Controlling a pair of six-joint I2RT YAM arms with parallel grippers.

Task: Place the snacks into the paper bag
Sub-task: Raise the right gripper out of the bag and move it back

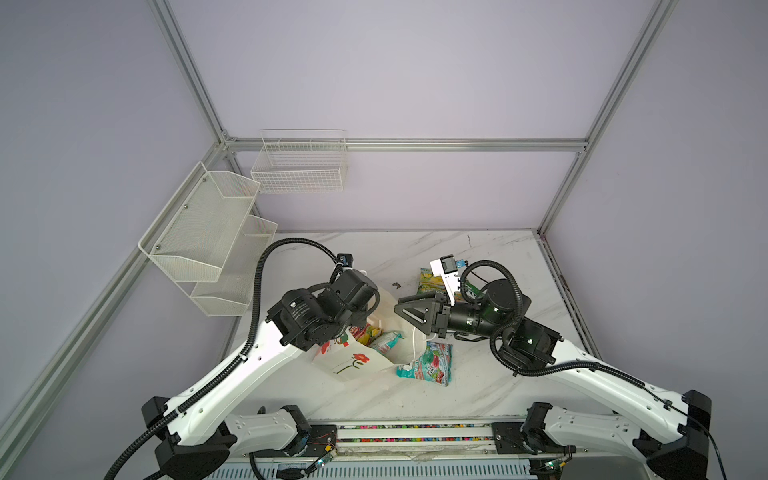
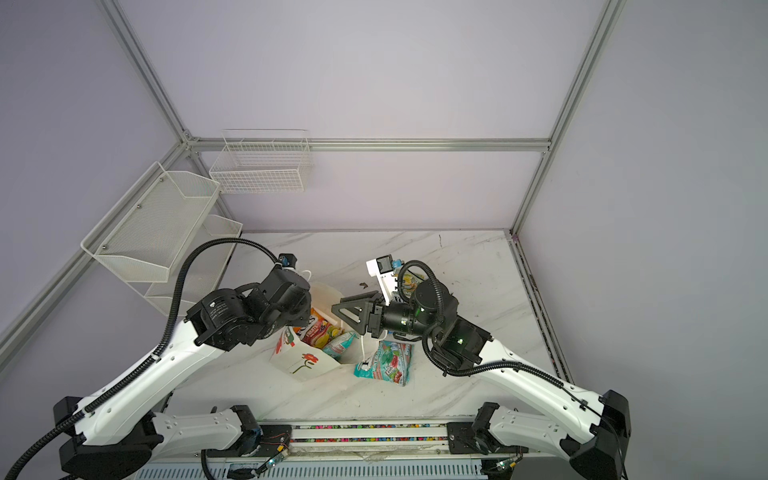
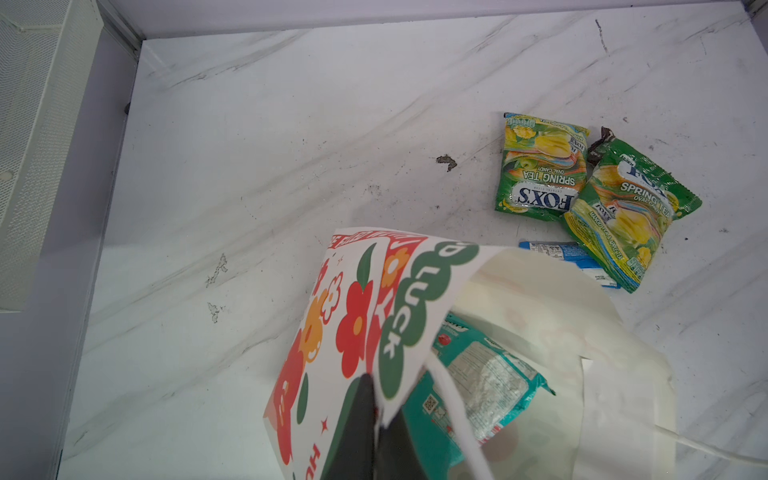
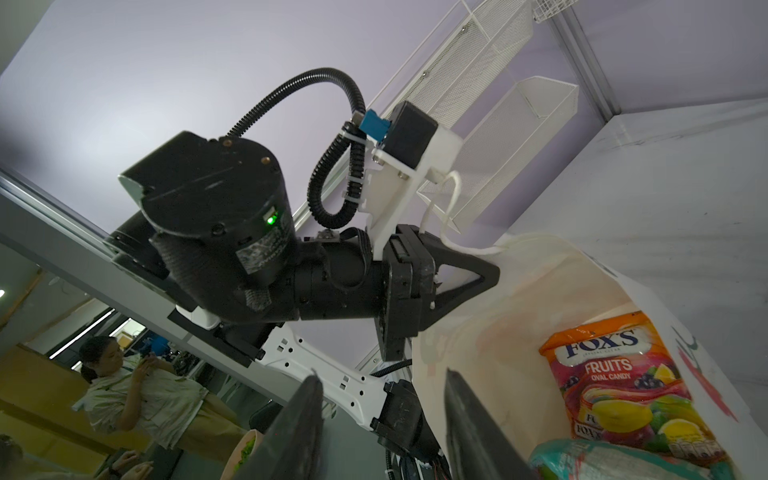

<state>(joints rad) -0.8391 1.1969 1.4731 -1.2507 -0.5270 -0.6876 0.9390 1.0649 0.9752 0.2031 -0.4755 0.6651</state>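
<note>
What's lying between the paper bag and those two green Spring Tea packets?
A blue wrapper, in the left wrist view: flat on the table, one end at the rim of the paper bag, the other tucked under one green packet.

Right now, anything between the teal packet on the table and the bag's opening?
The teal packet lies beside the paper bag, so the bag's wall is between them, and the open right claw hangs at the opening on that side. The left claw pinches the rim.

We see the flowered white paper bag (image 1: 357, 365) gaping, an orange Fox's Fruits packet (image 2: 318, 328) and teal packet (image 2: 341, 343) inside, a second teal packet (image 1: 430, 363) just beside it.
</note>
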